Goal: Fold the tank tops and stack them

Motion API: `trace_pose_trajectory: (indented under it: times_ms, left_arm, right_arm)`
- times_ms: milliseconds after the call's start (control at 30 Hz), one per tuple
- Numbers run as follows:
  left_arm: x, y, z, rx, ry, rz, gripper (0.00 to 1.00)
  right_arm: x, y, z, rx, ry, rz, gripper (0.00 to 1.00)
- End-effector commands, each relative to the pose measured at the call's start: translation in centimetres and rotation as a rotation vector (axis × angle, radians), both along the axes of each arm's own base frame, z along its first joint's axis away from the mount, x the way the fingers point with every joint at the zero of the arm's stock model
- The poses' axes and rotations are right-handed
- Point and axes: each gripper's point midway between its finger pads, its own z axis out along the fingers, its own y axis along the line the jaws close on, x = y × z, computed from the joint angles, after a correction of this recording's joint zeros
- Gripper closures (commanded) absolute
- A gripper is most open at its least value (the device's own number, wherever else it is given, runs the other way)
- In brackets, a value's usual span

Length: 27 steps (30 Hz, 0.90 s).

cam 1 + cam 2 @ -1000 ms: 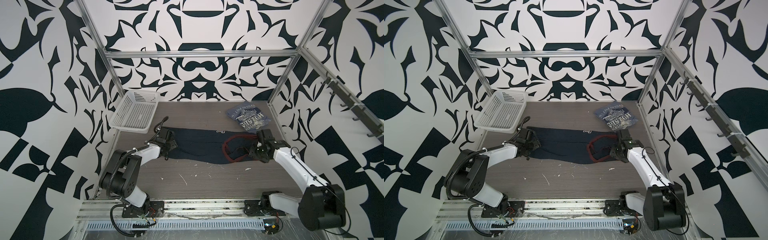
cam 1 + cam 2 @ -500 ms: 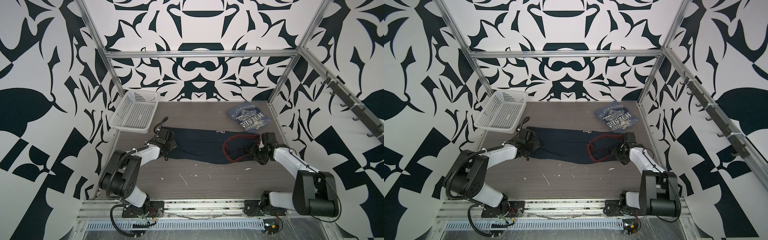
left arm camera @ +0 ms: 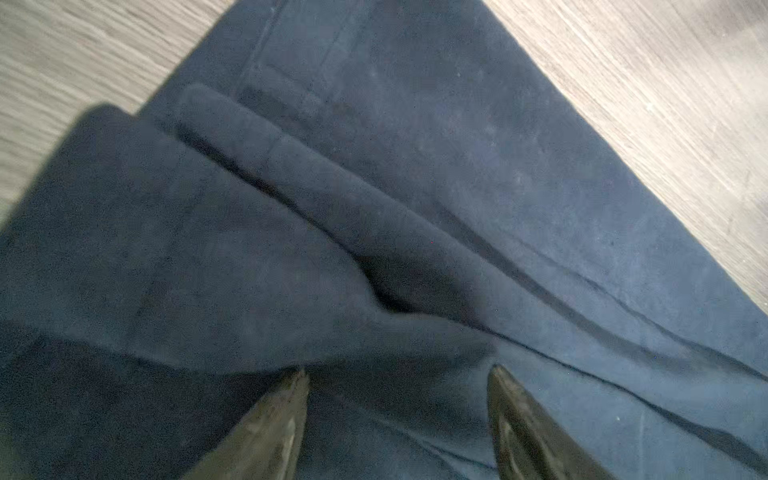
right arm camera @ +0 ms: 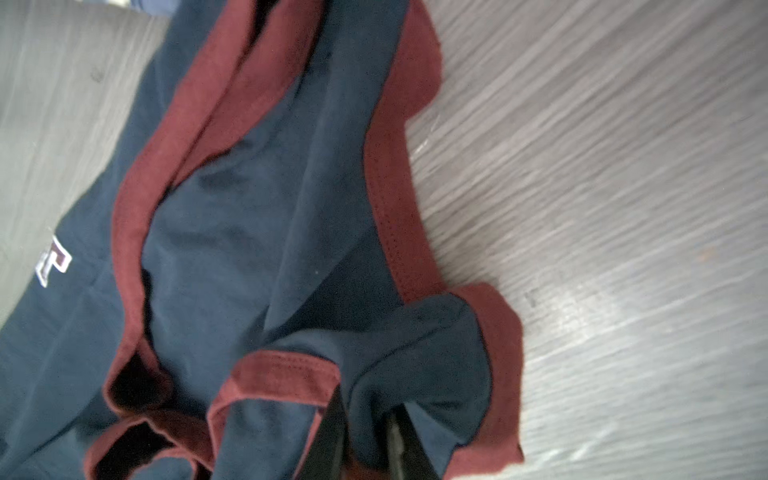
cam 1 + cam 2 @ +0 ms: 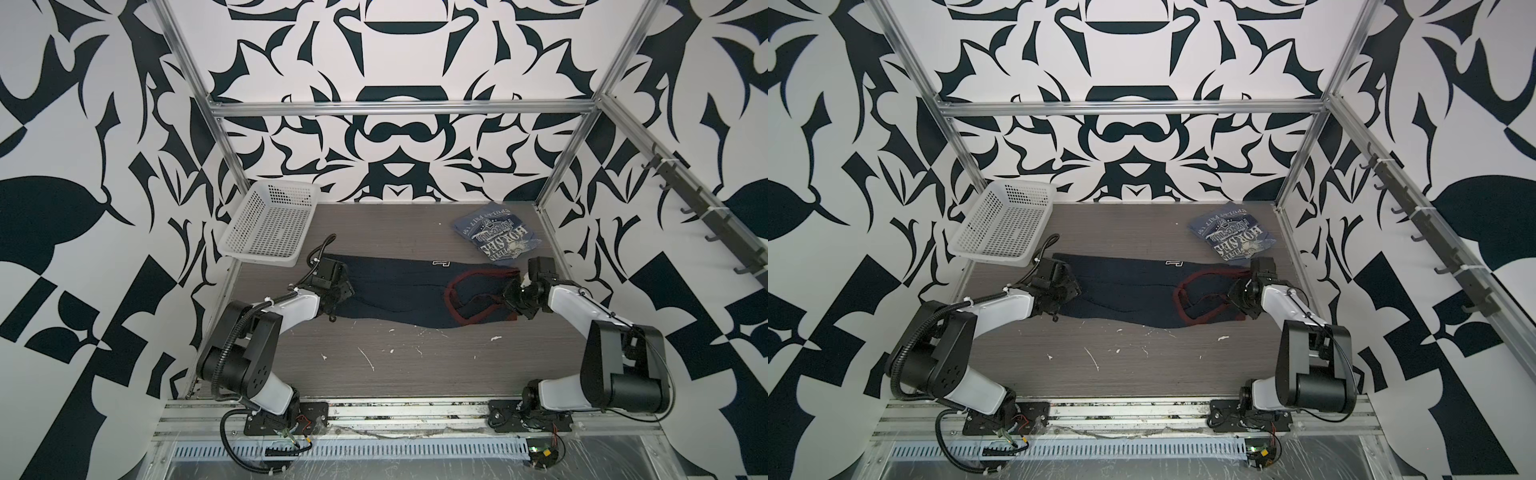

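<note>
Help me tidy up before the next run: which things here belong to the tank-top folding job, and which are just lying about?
Job: navy tank top, red-trimmed, strap pinched in the right claw, left claw open over its other end; slate-blue printed tank top.
Lying about: white basket; white flecks on the table.

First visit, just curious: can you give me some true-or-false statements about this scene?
The navy top lies spread across the table. True.
The basket holds a top. False: nothing is in it.
The right pincer is shut on the navy top's red-trimmed end. True.
The left pincer is shut. False: it is open over navy cloth.
The printed blue top lies on the navy one. False: it lies beyond it, in the table's far right corner.
</note>
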Motion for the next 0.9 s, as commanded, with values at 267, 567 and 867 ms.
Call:
trace_pose_trajectory:
  times_ms: [267,567,867]
  left_arm:
    - [-4.8,3.5,-3.9,0.121,0.194,0.078,0.28]
    - [-4.8,4.4,-3.5,0.132,0.163,0.15,0.27]
    - [-4.2,3.1,-2.9,0.082,0.134,0.09,0.28]
  right_arm:
    - [-5.6,-0.9,4.4,-0.055,0.03,-0.074,1.0]
    - [-10.2,-1.9,1.8,-0.003,0.128,-0.184,1.0]
    - [-6.0,-3.4,0.1,0.074,0.151,-0.18,1.0]
